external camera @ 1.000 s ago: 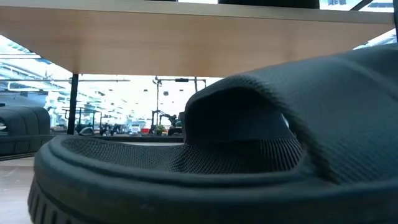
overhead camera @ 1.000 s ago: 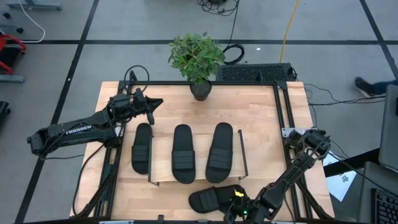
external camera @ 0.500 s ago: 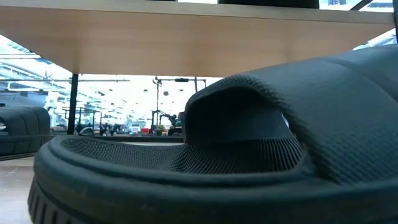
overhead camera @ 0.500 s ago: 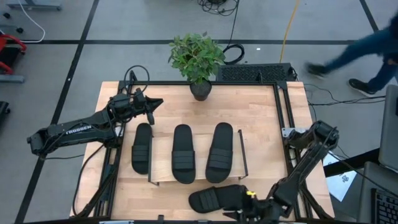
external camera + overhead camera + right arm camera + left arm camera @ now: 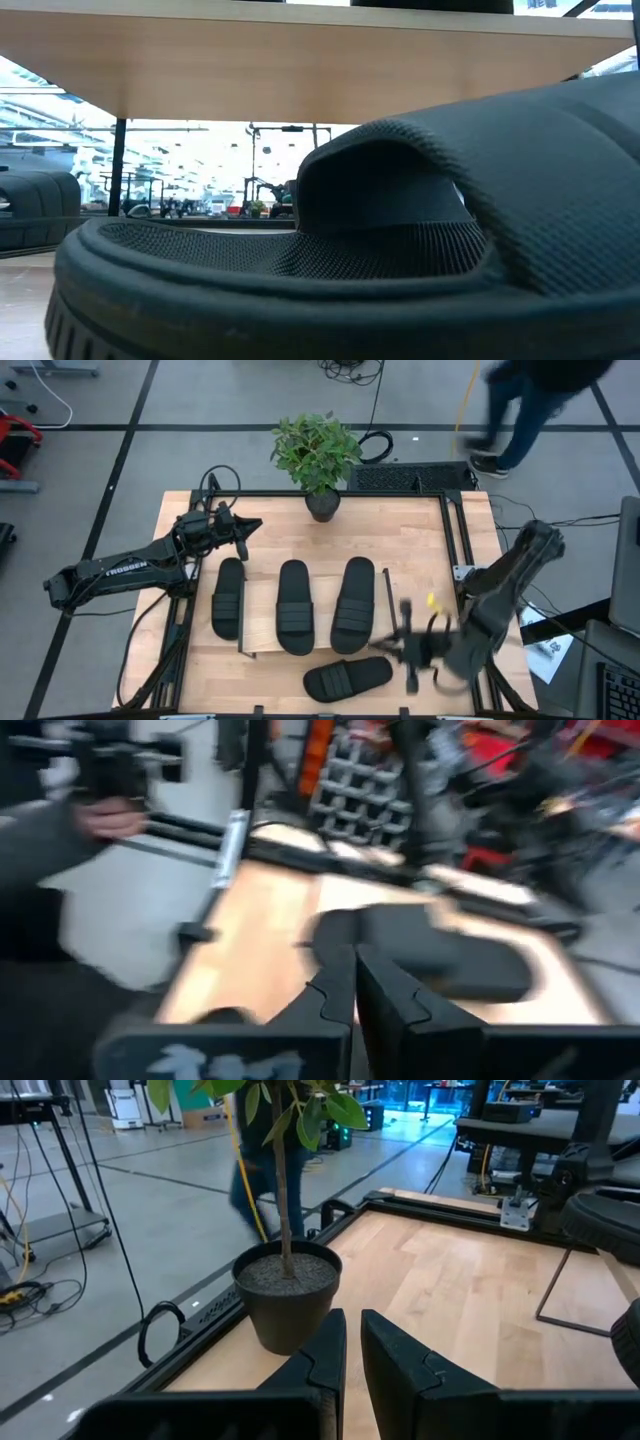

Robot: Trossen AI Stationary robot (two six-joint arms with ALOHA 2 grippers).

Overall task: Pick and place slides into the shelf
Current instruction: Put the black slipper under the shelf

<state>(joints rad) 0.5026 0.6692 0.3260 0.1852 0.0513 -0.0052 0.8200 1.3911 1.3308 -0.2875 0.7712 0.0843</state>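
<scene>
Both arms are dark, near-black, built of slim jointed links. The left arm (image 5: 125, 568) carries white "TROSSEN" lettering along its long link, with black cables looping beside its base. Its gripper (image 5: 350, 1342) has two flat, dark fingers with stepped inner edges. The right arm (image 5: 500, 595) shows a small yellow mark near its wrist.

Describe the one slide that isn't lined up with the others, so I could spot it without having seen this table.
Start at the low shelf with the light wood board in the middle of the table. Three black slides lie side by side, two on it and one just left of it, heels toward the potted plant. The odd slide lies off the board, on the table's near edge, turned crosswise to those three, beside the right gripper.
</scene>
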